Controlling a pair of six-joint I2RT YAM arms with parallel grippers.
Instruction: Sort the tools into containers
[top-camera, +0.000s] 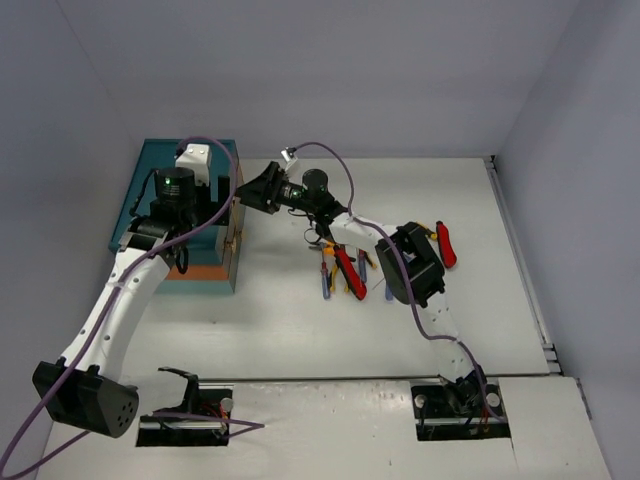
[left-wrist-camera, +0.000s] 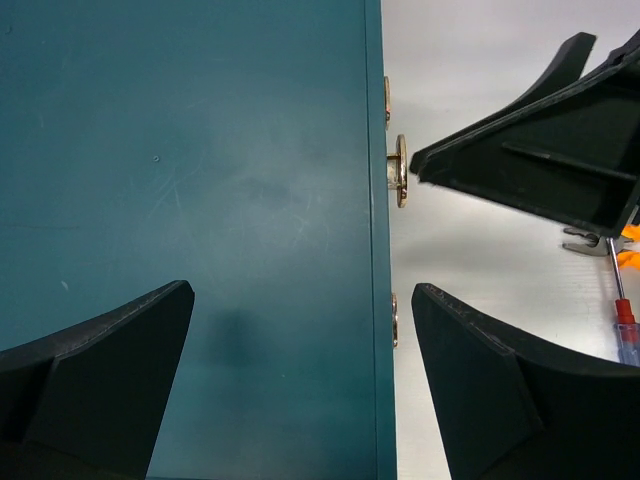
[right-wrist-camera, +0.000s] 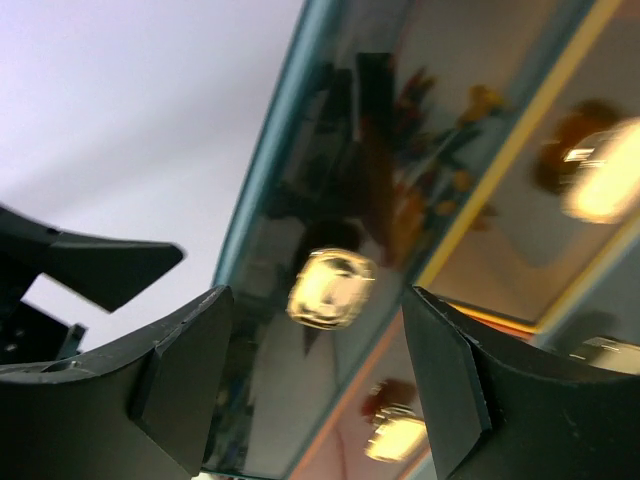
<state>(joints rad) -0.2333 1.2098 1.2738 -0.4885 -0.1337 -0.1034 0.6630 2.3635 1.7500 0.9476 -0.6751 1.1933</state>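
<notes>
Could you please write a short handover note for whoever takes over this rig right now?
Left gripper: open, empty, over the chest top.
Right gripper: open, fingers either side of a brass knob on the chest front, not yet gripping.
Tools: piled on the table right of the chest; one red-handled cutter lies apart.
Done: nothing seen sorted; no drawer seen open.
Left: pull drawers, sort every tool.
</notes>
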